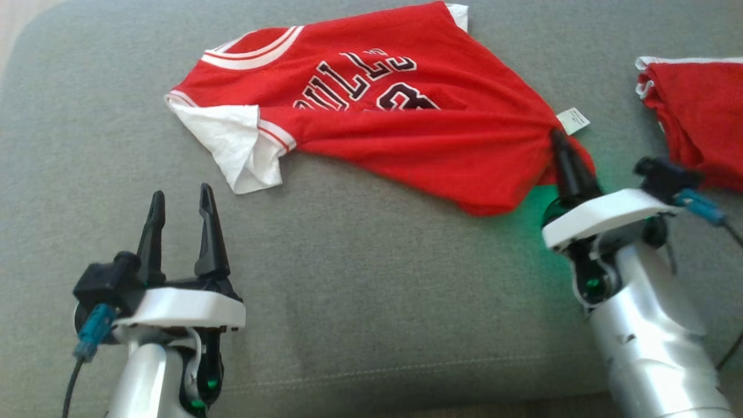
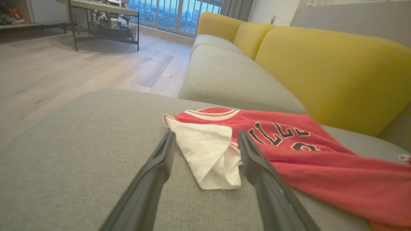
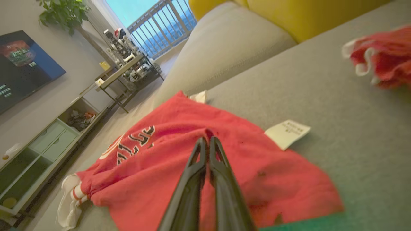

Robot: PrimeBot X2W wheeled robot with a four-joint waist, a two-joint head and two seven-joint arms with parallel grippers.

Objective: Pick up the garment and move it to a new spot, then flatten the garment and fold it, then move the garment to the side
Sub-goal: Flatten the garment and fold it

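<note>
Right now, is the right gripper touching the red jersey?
Touching: right wrist view shows the right gripper shut on a fold of the red jersey.

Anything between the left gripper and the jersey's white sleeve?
Nothing visible. Bare grey cushion lies between the open left gripper and the white sleeve of the red jersey.

On the sofa cushion [image 1: 371, 290] before me the garment [image 1: 371, 116] lies at twelve o'clock, my left end effector [image 1: 181, 194] at seven o'clock near its sleeve [image 1: 232, 139], my right end effector [image 1: 558, 134] at four o'clock on its hem, a second garment [image 1: 696, 110] apart at two o'clock.
</note>
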